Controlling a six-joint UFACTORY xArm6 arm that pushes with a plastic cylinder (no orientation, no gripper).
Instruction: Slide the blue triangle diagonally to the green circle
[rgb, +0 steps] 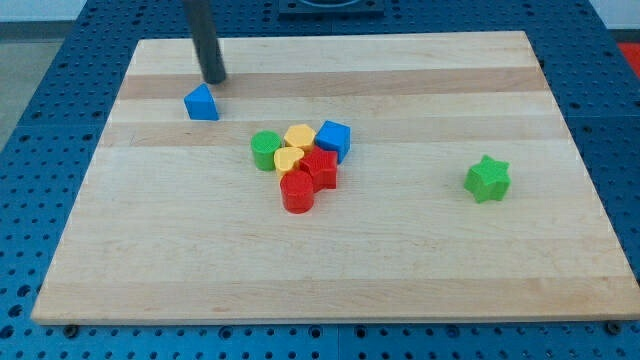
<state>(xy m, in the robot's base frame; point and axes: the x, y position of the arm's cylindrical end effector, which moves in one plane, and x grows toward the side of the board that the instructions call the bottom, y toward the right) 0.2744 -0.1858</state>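
Observation:
The blue triangle (202, 102) lies on the wooden board at the view's upper left. My tip (215, 80) stands just above and slightly right of it, very close to its top edge. The green circle (266, 150) sits lower and to the right, at the left end of a tight cluster of blocks near the board's middle. The rod comes down from the view's top edge.
The cluster holds a yellow hexagon (300, 136), a yellow heart (288, 159), a blue cube (334, 139), a red star-like block (320, 167) and a red cylinder (298, 191). A green star (488, 178) sits alone at the right. The board (420, 270) rests on a blue perforated table.

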